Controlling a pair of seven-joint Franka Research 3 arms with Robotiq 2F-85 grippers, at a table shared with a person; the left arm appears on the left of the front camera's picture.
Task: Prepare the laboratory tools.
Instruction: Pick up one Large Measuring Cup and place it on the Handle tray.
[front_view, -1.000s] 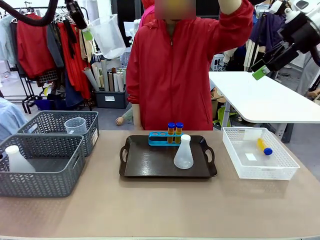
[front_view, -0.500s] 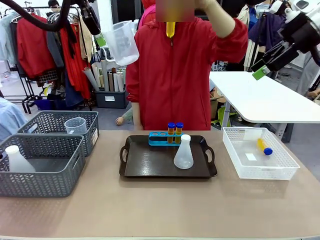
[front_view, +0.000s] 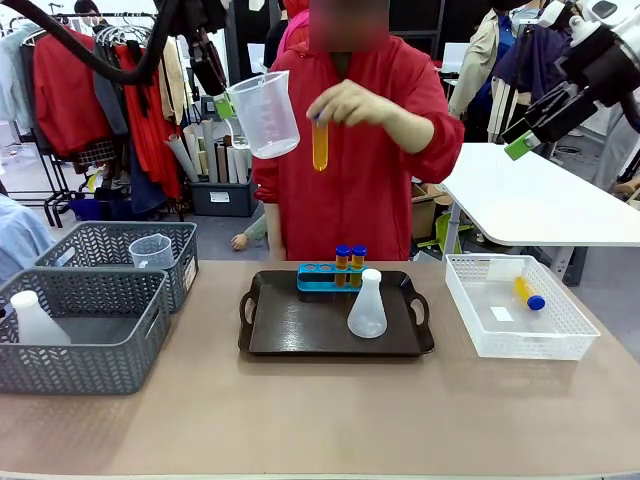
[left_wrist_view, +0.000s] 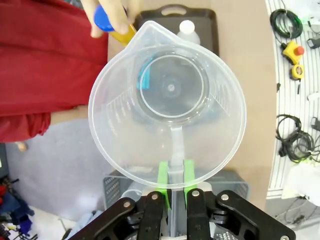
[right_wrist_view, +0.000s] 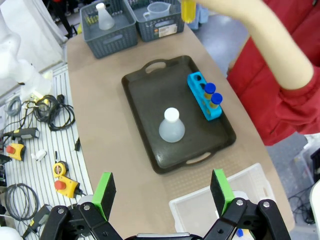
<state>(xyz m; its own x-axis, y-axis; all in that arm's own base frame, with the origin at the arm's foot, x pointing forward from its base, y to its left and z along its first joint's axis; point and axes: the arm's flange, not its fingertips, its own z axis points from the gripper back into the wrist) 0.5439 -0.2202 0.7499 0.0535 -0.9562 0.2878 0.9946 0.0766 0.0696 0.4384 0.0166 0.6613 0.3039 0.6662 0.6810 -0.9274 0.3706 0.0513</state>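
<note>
Bright, even overhead indoor light leaves only faint, soft shadows beside the dark tray (front_view: 300, 325) — the front view is crisp, while both wrist views bow at their edges and the beaker (left_wrist_view: 170, 95) carries a pale sheen along its rim.

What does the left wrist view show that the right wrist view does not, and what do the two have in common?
Left wrist view: the left gripper shut on the handle of the clear plastic measuring beaker, seen down its mouth. Right wrist view: the open right gripper, the white mesh basket, and two blue-capped yellow-orange tubes in the blue rack. Both: the dark brown handled tray, the translucent white conical flask on it, and a third such tube in the person's hand.
</note>
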